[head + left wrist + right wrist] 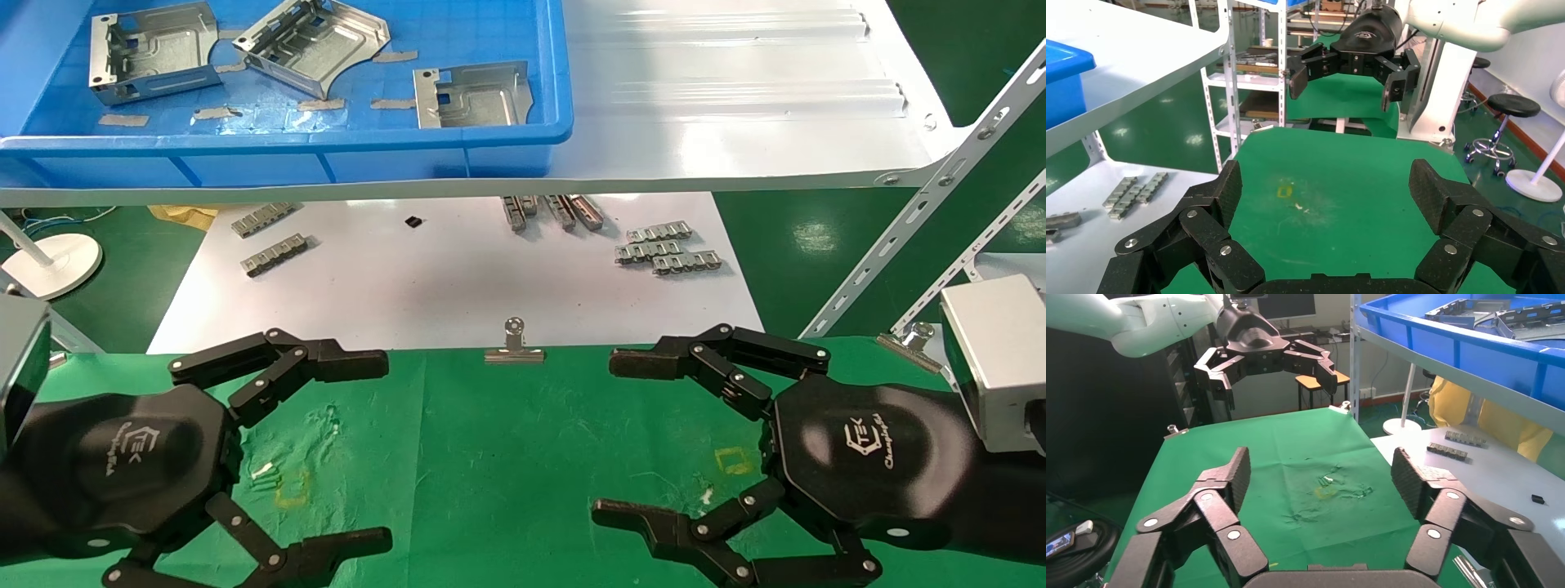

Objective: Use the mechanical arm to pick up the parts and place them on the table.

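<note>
Three shiny silver brackets lie in a blue bin on the white shelf at the back: one at the left (pixel 151 51), one in the middle (pixel 315 42), one at the right (pixel 472 95). My left gripper (pixel 380 453) hovers open and empty over the green table (pixel 507 457) at the left. My right gripper (pixel 609 437) hovers open and empty over it at the right. The two face each other. In the left wrist view my own gripper (pixel 1324 184) is open above the cloth. In the right wrist view my own gripper (pixel 1321 468) is open too.
The blue bin (pixel 286 151) stands on the glossy white shelf (pixel 735 122). Below lies a white sheet (pixel 441 278) with grey link strips (pixel 666 249). A silver binder clip (pixel 514 347) holds the cloth's far edge. A slotted shelf post (pixel 923 204) slants at the right.
</note>
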{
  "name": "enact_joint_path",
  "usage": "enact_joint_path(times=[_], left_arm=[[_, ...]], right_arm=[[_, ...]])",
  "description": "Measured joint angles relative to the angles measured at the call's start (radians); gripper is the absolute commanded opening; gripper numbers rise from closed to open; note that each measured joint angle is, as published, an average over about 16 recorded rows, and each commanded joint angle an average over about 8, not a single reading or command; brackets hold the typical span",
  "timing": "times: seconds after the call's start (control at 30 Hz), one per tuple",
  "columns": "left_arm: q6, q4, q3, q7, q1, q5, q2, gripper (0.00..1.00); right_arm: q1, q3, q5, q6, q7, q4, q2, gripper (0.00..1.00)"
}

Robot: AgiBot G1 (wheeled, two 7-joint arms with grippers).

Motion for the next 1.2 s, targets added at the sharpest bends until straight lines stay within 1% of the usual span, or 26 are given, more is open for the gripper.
enact_joint_path(times=[1.2], left_arm=[[0.0,0.0,0.0,0.0,0.0,0.0,0.0,1.0]], right_arm=[[0.0,0.0,0.0,0.0,0.0,0.0,0.0,0.0]])
